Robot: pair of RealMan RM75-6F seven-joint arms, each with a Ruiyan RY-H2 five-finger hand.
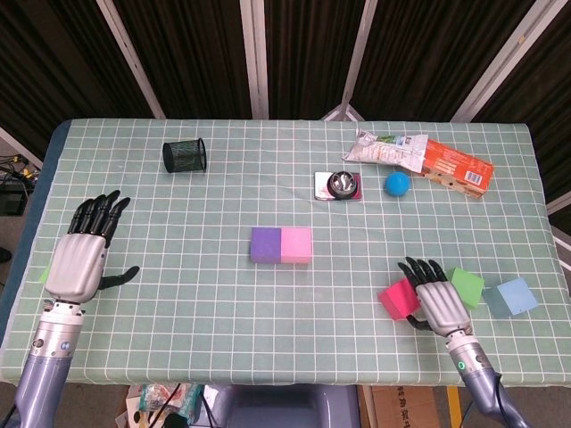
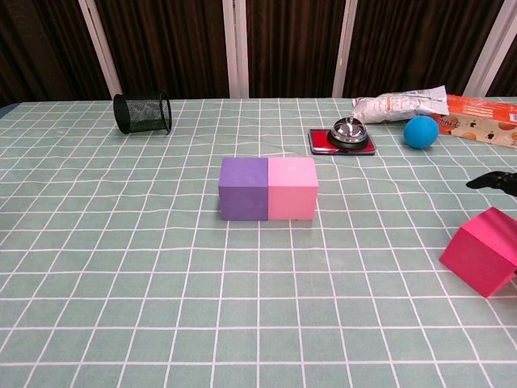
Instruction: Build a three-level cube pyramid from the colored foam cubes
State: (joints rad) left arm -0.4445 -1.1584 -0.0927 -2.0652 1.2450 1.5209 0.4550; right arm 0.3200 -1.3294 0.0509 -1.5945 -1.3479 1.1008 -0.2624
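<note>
Foam in purple [image 1: 266, 244] and light pink [image 1: 297, 245] is seen side by side and touching near the middle of the table [image 1: 178, 205], evidently laid as the start of the pyramid's bottom row. A magenta cube [image 1: 398, 298] lies tilted at about four o'clock from that pair, and the right hand [image 1: 439, 301] is placed over its right side, fingers spread and pointing toward twelve o'clock; whether the cube is actually gripped cannot be told, as the thumb side is hidden. The reach is judged to be aimed at bringing this cube to the row as its third block. A green cube [image 1: 467, 286] sits just beside the hand at three o'clock, and a light blue cube [image 1: 517, 296] lies further out the same way, both kept within easy reach for upper levels. The left hand [image 1: 82, 260] is held over the table's nine o'clock edge, fingers extended and holding nothing, with a sliver of green [image 1: 43, 275] showing beside it.
</note>
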